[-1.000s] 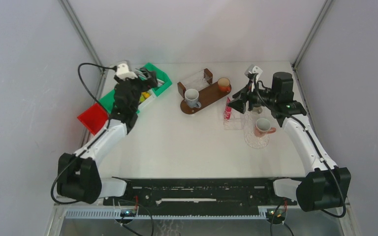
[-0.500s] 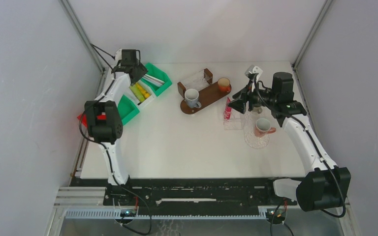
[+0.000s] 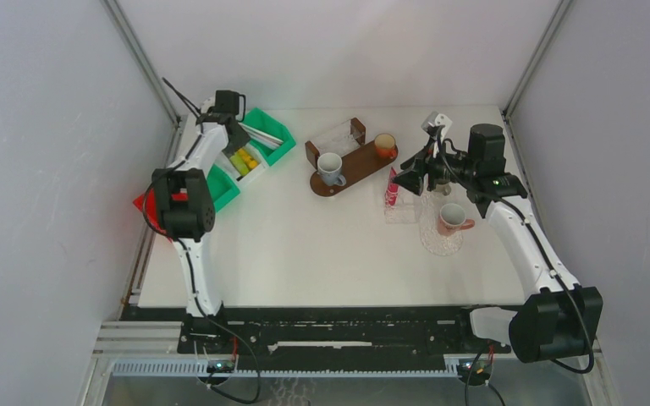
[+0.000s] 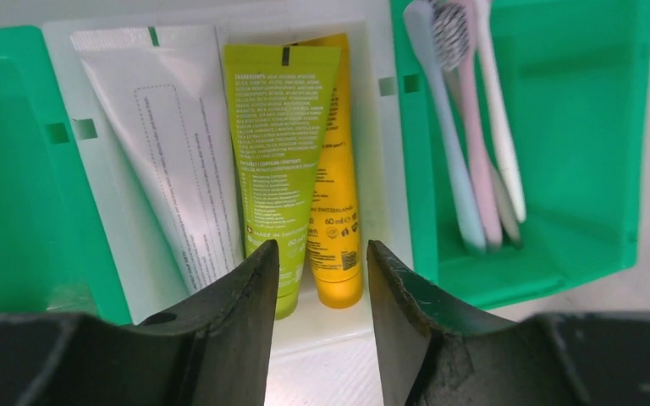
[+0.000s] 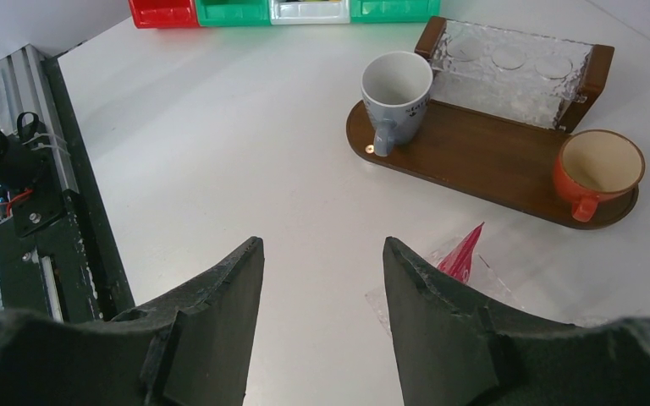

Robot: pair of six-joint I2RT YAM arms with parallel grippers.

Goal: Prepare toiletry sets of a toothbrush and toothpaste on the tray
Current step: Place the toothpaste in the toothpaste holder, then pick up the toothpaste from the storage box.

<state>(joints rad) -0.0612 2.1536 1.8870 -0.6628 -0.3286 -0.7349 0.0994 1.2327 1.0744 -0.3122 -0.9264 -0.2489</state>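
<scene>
At the upper left of the overhead view, the left hand point(image 4: 317, 271) is being held low over the white bin point(image 4: 326, 347). Its fingers are standing apart with a narrow gap and nothing clamped between them. In the wrist view, the capped ends of the green-yellow tube point(image 4: 279, 144) and the yellow tube point(image 4: 340, 203) are showing in that gap, with a white tube point(image 4: 161, 144) lying to their left. Whether a finger is already touching the green-yellow tube cannot be told. Just to the right, the toothbrushes point(image 4: 465, 144) are lying together in the green bin point(image 4: 584, 127).

The step in hand is judged to be the fetching of a toothpaste tube. The next move calls for the fingers to be closed on one tube alone. That tube must then be lifted clear of the bin wall and carried across to the tray.

At the centre, the wooden tray point(image 3: 362, 166) is carrying the grey mug point(image 3: 331, 167) and the orange cup point(image 3: 384, 145). Both are seen empty from the right wrist, so no set is judged complete. At the right, the right hand point(image 5: 322, 254) is being held above the tabletop point(image 3: 305, 245), fingers apart and gripping nothing. The pink mug point(image 3: 451, 218) is standing off the tray at the lower right.
</scene>
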